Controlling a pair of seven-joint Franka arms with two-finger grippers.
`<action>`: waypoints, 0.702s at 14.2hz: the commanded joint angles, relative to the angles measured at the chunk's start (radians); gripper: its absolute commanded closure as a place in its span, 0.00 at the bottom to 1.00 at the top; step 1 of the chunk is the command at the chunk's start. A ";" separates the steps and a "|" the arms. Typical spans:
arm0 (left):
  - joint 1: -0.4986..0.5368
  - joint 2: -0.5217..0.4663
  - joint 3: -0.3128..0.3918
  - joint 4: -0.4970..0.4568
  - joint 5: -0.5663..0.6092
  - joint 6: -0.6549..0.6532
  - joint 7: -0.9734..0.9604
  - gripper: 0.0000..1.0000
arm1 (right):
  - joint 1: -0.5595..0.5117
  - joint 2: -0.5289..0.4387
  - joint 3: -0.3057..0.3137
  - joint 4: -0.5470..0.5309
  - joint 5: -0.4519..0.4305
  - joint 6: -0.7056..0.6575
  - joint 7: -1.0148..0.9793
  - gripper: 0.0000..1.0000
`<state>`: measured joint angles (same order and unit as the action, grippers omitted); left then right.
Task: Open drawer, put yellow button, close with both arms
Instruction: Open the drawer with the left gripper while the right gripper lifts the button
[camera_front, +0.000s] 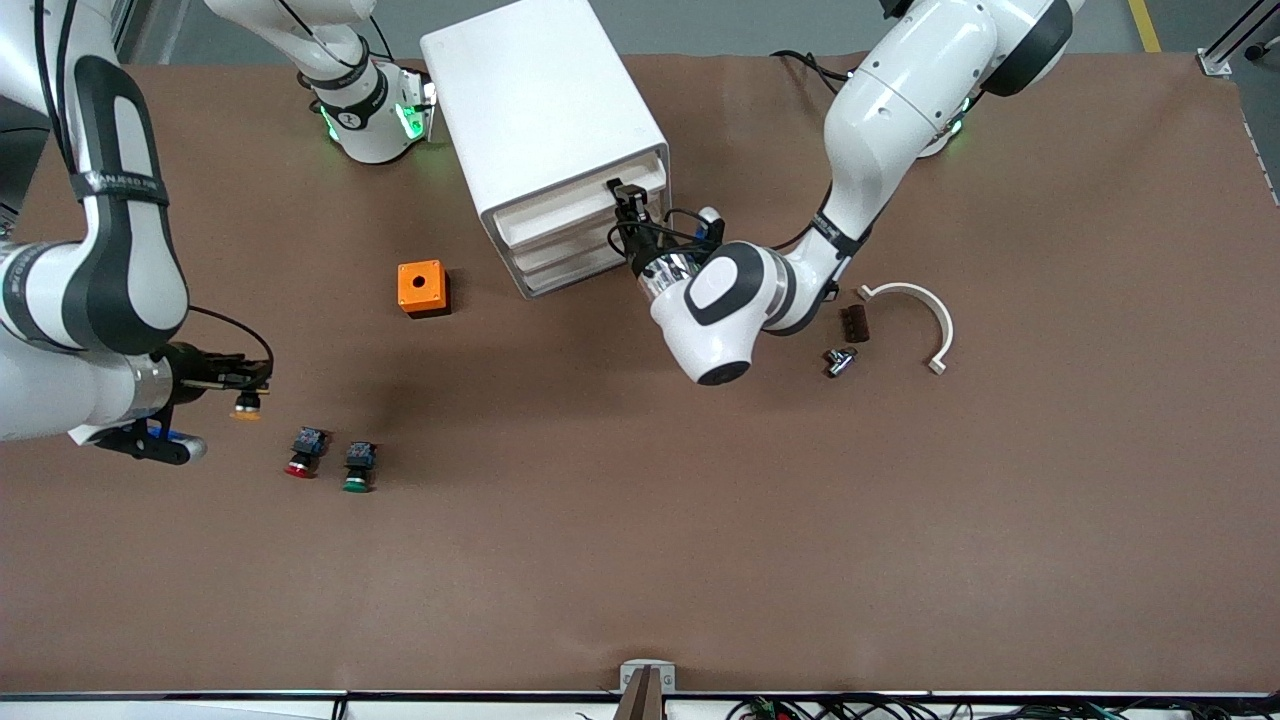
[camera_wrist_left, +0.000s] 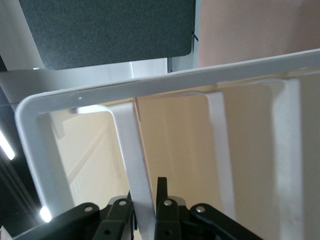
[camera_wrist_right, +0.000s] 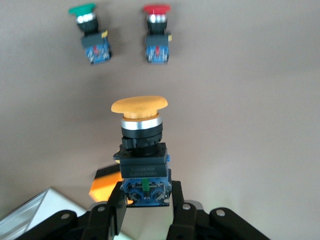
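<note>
Right gripper (camera_front: 245, 385) at the right arm's end of the table, claw clamped on the dark body of the yellow button (camera_front: 245, 405), cap pointing away from the wrist, lifted well clear of the table (camera_front: 600, 560), probably so it can be carried straight to the cabinet (camera_front: 545, 130); red button (camera_front: 303, 452) and green button (camera_front: 357, 467) lie side by side on the table, at about 4 o'clock from the held one; orange box (camera_front: 422, 288) sits at 9 o'clock from the cabinet front; left gripper (camera_front: 628, 215) is at the top drawer (camera_front: 580, 205), fingers (camera_wrist_left: 167, 210) narrowed around a white rib of the drawer front, likely gripping to pull; drawer looks barely out, so opening is the step in hand; button not yet in.
</note>
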<state>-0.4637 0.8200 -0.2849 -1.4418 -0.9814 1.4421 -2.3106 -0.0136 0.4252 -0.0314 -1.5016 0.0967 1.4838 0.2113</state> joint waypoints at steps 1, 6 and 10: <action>0.054 0.004 0.001 0.012 -0.019 -0.005 0.017 0.83 | 0.044 -0.083 -0.005 -0.012 0.049 -0.088 0.165 1.00; 0.132 0.004 0.003 0.015 -0.011 0.015 0.040 0.82 | 0.180 -0.198 -0.005 -0.020 0.098 -0.137 0.513 1.00; 0.165 0.004 0.003 0.015 -0.007 0.024 0.040 0.77 | 0.341 -0.250 -0.005 -0.034 0.098 -0.123 0.793 1.00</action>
<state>-0.3055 0.8200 -0.2828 -1.4338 -0.9814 1.4609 -2.2821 0.2654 0.2112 -0.0252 -1.5037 0.1820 1.3481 0.8970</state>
